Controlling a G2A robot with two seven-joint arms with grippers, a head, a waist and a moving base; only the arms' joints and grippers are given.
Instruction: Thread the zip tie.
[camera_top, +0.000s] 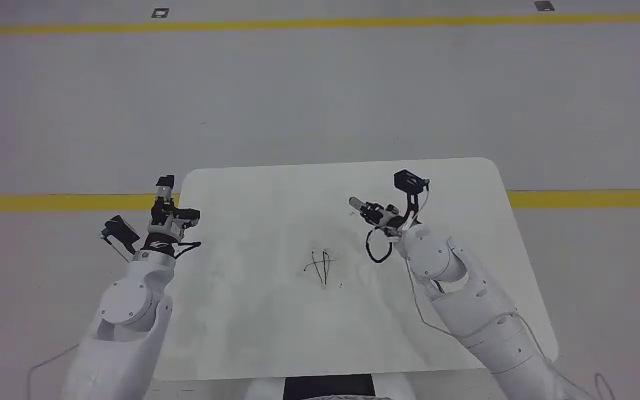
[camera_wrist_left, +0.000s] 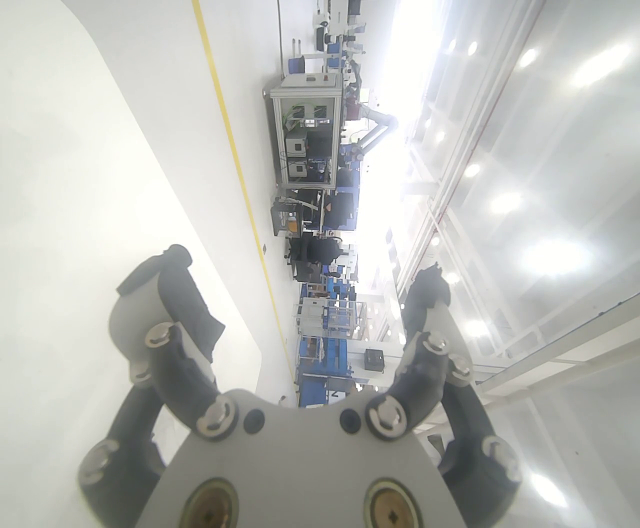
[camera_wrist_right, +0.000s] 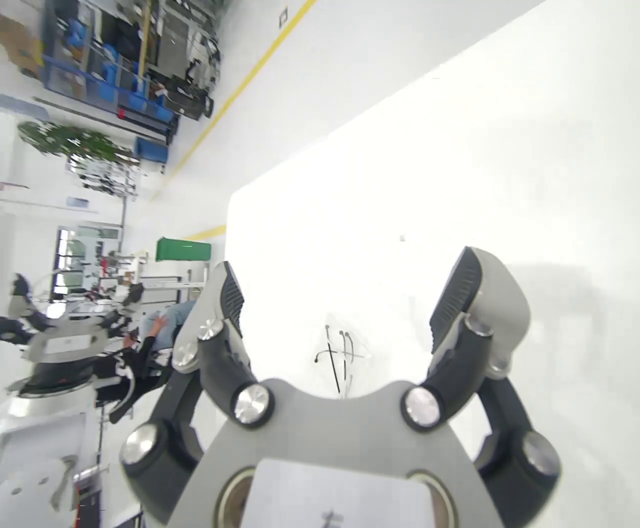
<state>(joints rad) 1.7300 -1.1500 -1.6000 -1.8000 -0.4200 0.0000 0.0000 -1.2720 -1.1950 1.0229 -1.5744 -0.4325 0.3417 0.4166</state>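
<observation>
Right gripper (camera_wrist_right: 346, 257), fingers (camera_wrist_right: 460, 285) spread, hovers near zip ties (camera_wrist_right: 340, 352) at table (camera_wrist_right: 450, 150) centre.

We see a plain white table (camera_top: 250, 220) on a pale grey floor (camera_top: 300, 100) crossed by yellow stripes (camera_top: 300, 22). On the white surface, the zip ties (camera_top: 320, 266) show as thin black lines. The right gripper (camera_wrist_right: 350, 280) has a silver-grey metal plate, black links (camera_wrist_right: 465, 360), and black pads (camera_wrist_right: 452, 290) with a fine ribbed pattern. The left gripper (camera_wrist_left: 300, 270) shares the silver-grey plate and black links, dotted with shiny steel screws (camera_wrist_left: 215, 417).
</observation>
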